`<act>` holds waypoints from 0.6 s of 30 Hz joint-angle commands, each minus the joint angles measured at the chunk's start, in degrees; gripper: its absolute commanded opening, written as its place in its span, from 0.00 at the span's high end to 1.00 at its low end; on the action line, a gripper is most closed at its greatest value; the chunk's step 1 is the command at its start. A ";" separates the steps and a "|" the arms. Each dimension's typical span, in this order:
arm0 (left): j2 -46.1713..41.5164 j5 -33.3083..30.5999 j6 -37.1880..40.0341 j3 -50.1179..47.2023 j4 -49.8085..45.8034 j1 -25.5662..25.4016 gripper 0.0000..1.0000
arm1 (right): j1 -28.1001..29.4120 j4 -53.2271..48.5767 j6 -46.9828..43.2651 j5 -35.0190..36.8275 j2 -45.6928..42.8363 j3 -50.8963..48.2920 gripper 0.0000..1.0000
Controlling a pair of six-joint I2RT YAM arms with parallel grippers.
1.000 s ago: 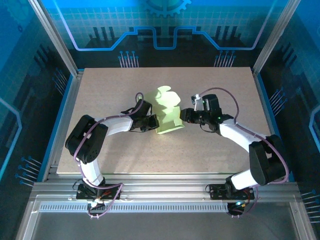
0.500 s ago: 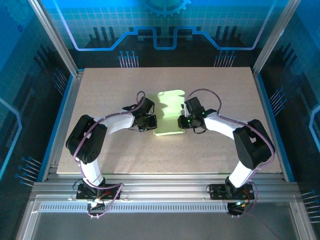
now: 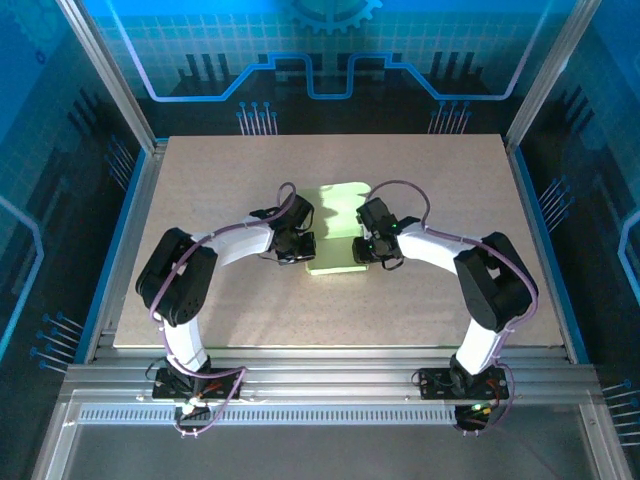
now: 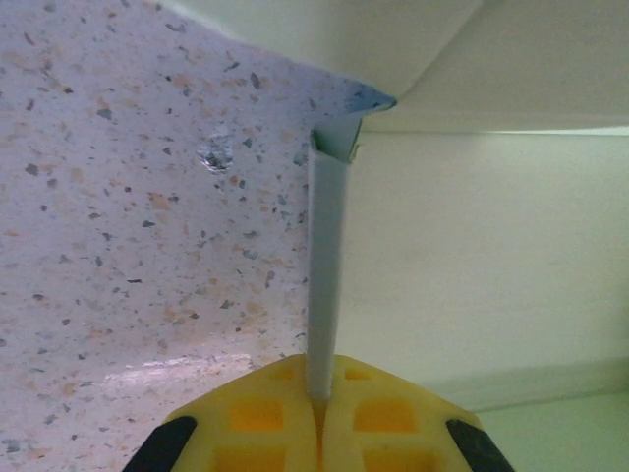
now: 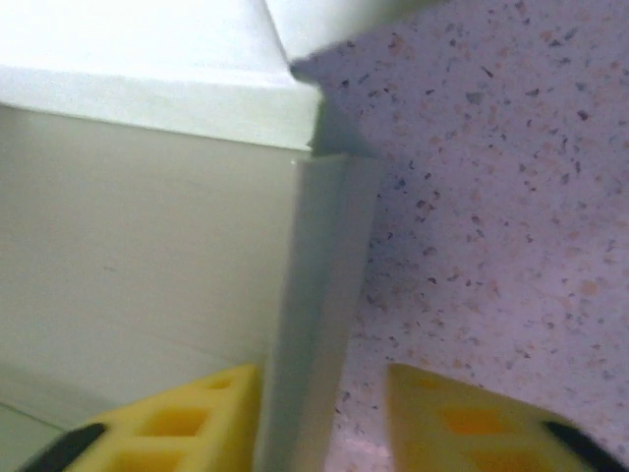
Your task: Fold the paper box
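Observation:
The paper box (image 3: 338, 215) is pale lime-green card lying mid-table between both arms, its flaps toward the back. My left gripper (image 3: 303, 246) is at the box's left edge. In the left wrist view its yellow jaws (image 4: 322, 395) are shut on a thin upright card wall (image 4: 324, 275) of the box. My right gripper (image 3: 362, 247) is at the box's right edge. In the right wrist view it (image 5: 319, 385) stands open around the box's side wall (image 5: 319, 285), which touches the left finger (image 5: 211, 408) and leaves a gap to the right finger (image 5: 462, 413).
The speckled tabletop (image 3: 420, 300) stretches wide on all sides of the box. Metal frame posts (image 3: 105, 70) and blue side panels border the table. The arm bases sit on the rail (image 3: 320, 385) at the near edge.
My right gripper has come down against the box's right side and its jaws have widened. The box has turned from a skewed pose to lying straighter. The left gripper has kept its hold.

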 commanded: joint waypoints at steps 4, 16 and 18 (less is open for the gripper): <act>2.48 -4.02 1.82 0.99 -3.98 -0.02 1.00 | -0.38 -2.28 1.17 -0.40 -5.53 -0.41 0.46; 4.15 -4.31 2.83 2.68 -5.08 -0.26 1.00 | -4.49 3.74 3.98 -11.08 -7.28 -3.70 0.44; 4.19 -4.36 2.83 2.68 -5.09 -0.45 1.00 | -4.50 3.07 3.56 -10.36 -6.41 -3.13 0.52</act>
